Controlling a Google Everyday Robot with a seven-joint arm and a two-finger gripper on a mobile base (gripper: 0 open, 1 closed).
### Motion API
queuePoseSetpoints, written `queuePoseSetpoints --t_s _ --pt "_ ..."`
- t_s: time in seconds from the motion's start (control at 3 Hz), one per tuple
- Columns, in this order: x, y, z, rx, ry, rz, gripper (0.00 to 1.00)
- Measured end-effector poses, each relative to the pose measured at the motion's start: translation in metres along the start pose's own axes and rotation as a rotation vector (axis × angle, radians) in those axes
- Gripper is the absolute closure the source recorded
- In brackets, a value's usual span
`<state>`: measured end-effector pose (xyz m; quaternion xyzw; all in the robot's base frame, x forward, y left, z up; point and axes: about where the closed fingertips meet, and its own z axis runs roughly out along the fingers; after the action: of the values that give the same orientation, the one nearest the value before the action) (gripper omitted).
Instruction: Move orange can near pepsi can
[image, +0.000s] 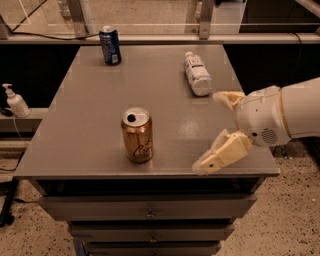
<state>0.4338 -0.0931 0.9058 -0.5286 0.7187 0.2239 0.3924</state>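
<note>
Orange can (137, 135) upright, pepsi can (110, 45) far back, claw (207, 132) spread at right

You see the grey table (85, 120) from above its front edge. The orange can (137, 136) stands upright near the front. The pepsi can (110, 46) stands upright at the far left, well apart from it. A white bottle (196, 75) lies on its side at the far right. Your gripper (214, 131) is over the front right corner, fingers spread wide, clear of the orange can.
</note>
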Motion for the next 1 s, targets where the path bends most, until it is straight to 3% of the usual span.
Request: queuePoseSetpoints --t_s 0.33,1.0 --pt "-0.0145 0.0037 0.0044 -0.007 -0.046 0.011 0.0" --pt "-0.0176 0.0037 0.0018 0.002 -0.06 0.005 0.0"
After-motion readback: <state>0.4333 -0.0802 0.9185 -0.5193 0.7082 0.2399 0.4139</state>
